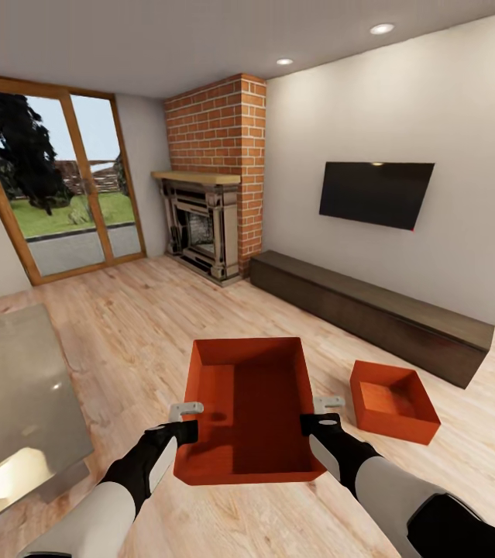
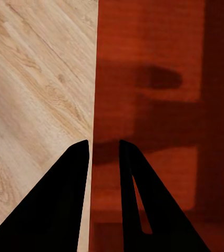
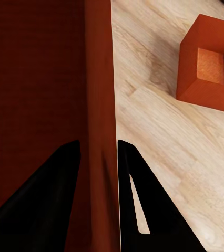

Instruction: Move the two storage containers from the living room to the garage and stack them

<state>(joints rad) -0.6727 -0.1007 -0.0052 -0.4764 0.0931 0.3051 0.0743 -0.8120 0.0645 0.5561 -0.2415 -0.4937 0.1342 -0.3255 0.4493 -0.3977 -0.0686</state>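
Orange-red storage containers, two: one (image 1: 251, 407) held above the light wood floor (image 1: 123, 333), the left gripper (image 1: 187, 419) and right gripper (image 1: 318, 413) each pinching a side wall between their fingers. Second container (image 1: 393, 401) rests on the floor just beside, near the long dark cabinet (image 1: 371, 310). Brick fireplace (image 1: 216, 178), one; wall TV (image 1: 376, 193), one.

**Three views, one shared box**

The room is seen from the head camera, high up, facing forward and down over both arms toward the fireplace (image 1: 214, 174) and TV (image 1: 376, 193). The left wall of the near box (image 1: 251, 411) is looked down on closely by the left wrist camera, along its fingers (image 2: 64, 194). The right wall is seen equally near from the right wrist. The far box (image 1: 393, 400) is shared by the head and right wrist views.
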